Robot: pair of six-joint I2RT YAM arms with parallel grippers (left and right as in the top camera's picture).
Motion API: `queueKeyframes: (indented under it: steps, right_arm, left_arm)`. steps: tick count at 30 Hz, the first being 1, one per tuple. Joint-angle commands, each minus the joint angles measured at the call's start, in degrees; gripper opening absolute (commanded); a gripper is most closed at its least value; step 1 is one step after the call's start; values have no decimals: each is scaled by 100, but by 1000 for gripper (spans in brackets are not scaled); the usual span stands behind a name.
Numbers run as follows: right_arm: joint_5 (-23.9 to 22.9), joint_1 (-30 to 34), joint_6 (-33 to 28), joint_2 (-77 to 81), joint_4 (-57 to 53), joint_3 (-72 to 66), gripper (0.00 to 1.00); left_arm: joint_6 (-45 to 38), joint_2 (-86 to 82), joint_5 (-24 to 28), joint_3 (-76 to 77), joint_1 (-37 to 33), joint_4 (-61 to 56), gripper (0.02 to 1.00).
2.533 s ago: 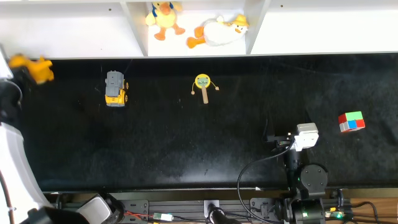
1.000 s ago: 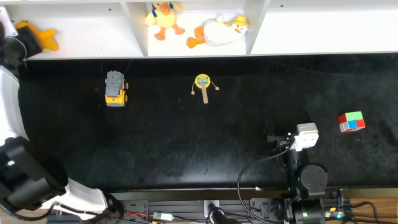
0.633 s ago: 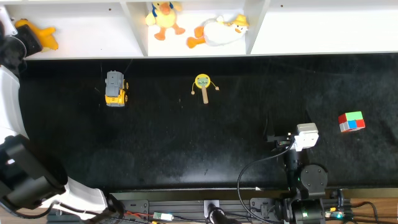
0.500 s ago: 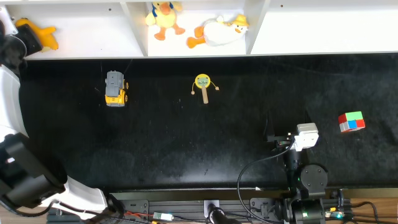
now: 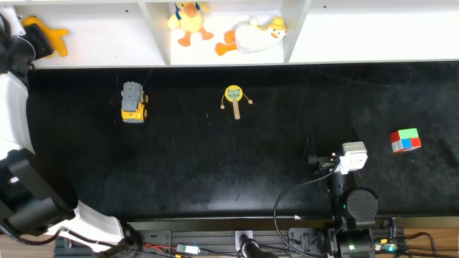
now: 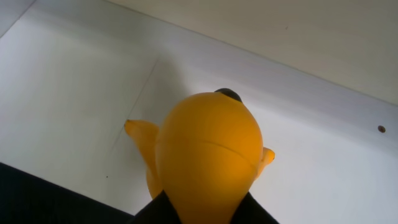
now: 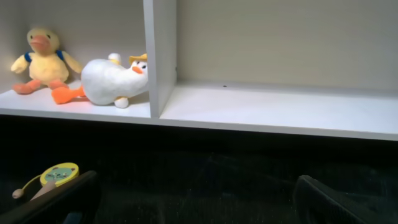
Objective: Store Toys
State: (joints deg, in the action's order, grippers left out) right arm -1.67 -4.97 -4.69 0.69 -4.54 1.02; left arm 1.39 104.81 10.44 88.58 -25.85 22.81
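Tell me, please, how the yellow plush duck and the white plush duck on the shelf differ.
The yellow plush duck sits upright; the white plush duck lies on its side. The yellow one has blue at its shoulders; the white one has a yellow patch on its head. Both have orange feet and share one shelf compartment.

The shelf point(image 5: 107, 43) is plain white; the mat point(image 5: 215, 158) in front of it is black. In the shelf's left compartment the plush toy point(image 6: 208, 155) is solid orange-yellow. In its middle compartment the duck point(image 5: 190, 18) is pale yellow with orange beak and feet and blue straps, and the goose point(image 5: 251, 36) is white with orange feet and a yellow cap. In front of the shelf, the truck point(image 5: 133, 102) is grey over yellow, the rattle point(image 5: 234, 95) is yellow with a green face and tan handle, and the cube point(image 5: 405, 140) is green, red and blue.
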Motion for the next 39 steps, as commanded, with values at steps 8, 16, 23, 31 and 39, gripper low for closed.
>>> queueKeyframes:
  steps: [8,16,23,31,39]
  right_arm:
    - [42,11,44,-48,15,-76,993]
    - [42,11,44,-48,15,-76,996]
    - [42,11,44,-48,15,-76,996]
    - [39,11,44,-48,15,-76,996]
    - [42,11,44,-48,15,-76,996]
  left_arm:
    - [57,142,42,131,48,-57,575]
    - [57,142,42,129,48,-136,996]
    - [37,142,39,129,48,-138,998]
    - [-7,131,-175,129,87,101,998]
    - [-334,-149,-487,129,160,540,998]
